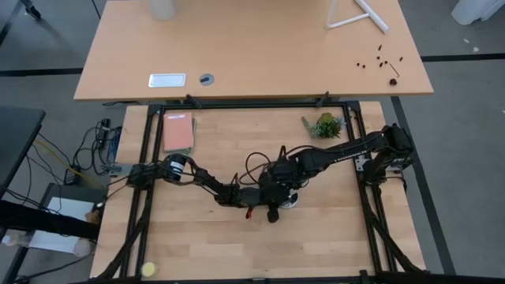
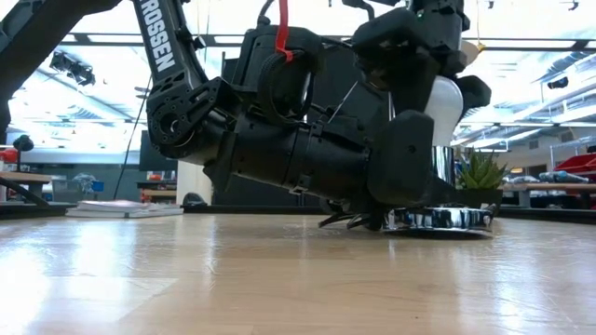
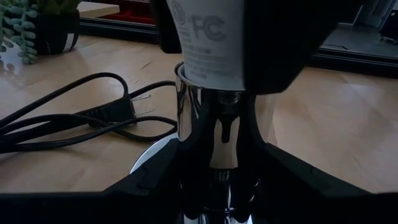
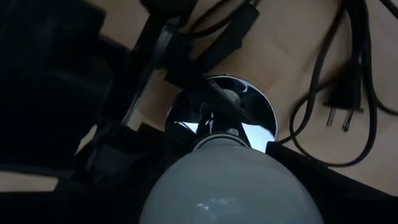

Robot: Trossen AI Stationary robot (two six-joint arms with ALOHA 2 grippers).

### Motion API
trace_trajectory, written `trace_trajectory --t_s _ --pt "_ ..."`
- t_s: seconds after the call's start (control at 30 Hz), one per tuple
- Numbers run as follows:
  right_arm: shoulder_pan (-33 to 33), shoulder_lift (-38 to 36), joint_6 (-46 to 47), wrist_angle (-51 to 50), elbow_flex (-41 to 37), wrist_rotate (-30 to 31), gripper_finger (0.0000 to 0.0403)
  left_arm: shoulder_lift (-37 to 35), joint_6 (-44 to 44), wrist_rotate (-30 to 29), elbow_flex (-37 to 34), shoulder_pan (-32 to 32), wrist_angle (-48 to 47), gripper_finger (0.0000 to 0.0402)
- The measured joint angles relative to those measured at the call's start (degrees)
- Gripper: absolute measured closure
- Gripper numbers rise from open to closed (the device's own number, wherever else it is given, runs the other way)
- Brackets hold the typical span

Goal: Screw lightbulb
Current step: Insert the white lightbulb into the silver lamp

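Meanwhile, at mid-bench, the right gripper [image 4: 233, 186] clamps its jaws on the lightbulb [image 4: 233, 180], which stands upright with its screw end in the chrome socket [image 3: 214, 137]. Directly below those jaws, the left gripper [image 3: 214, 180] grips the socket's stem. Beside them, a black cord [image 3: 74, 121] lies on the bench [image 2: 279, 279].

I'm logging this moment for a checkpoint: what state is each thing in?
White pear-shaped lightbulb: upright, screw end down in the socket, held by the right gripper.
Shiny chrome socket base: standing on the wooden table, stem gripped by the left gripper.
Black power cord: unplugged, prongs bare on the table.
Small green potted plant: upright.
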Motion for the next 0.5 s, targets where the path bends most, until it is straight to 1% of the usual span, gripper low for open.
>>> trace_trajectory --t_s 0.1,0.2,0.3,0.37,0.5 --pt "0.0 0.0 4.52 -0.09 0.0 -0.05 0.0147 0.0 -0.19 0.0 0.0 0.0 0.09 0.0206" --pt "0.04 0.0 8.12 0.0 0.0 -0.09 0.0135 0.0 -1.31 0.0 0.0 0.0 0.18 0.0206" --pt "0.04 0.0 9.04 0.39 0.0 -0.38 0.0124 0.0 -1.81 -0.62 -0.02 0.01 0.36 0.0206" --pt "0.07 0.0 5.23 0.5 0.0 0.06 0.0118 0.0 -1.79 -0.68 -0.02 0.13 0.32 0.0206" --pt "0.12 0.0 -5.79 0.93 0.0 2.52 0.0104 0.0 -1.61 -0.76 -0.02 0.13 0.15 0.0206"
